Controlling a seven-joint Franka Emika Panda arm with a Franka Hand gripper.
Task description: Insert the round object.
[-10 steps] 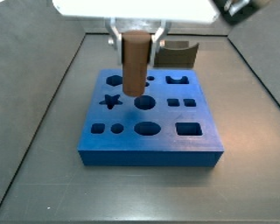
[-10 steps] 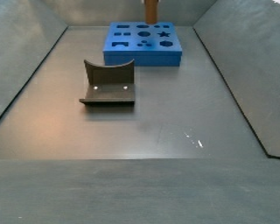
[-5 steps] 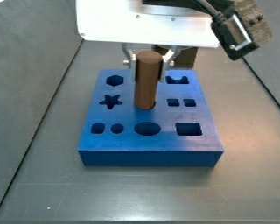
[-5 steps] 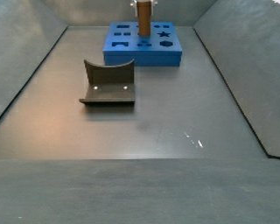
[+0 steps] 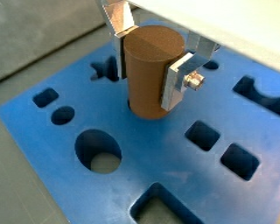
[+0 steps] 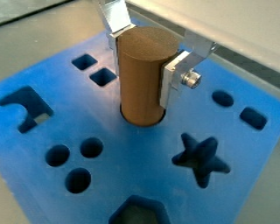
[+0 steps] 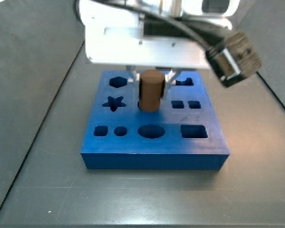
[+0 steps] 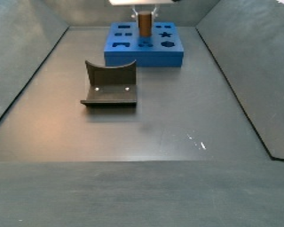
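The round object (image 5: 149, 70) is held upright between the fingers (image 5: 178, 80) of the gripper (image 6: 147, 54), its foot already entering the centre round hole of the blue block (image 7: 152, 134) by the floor's far edge; vertical alignment is judged necessary for insertion.

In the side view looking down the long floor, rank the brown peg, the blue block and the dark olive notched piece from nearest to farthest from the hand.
1. Brown peg: between the fingers of the hand, over the block.
2. Blue block: directly under the hand, at the far end of the floor.
3. Dark olive notched piece: farthest, alone on the floor, well toward the camera.
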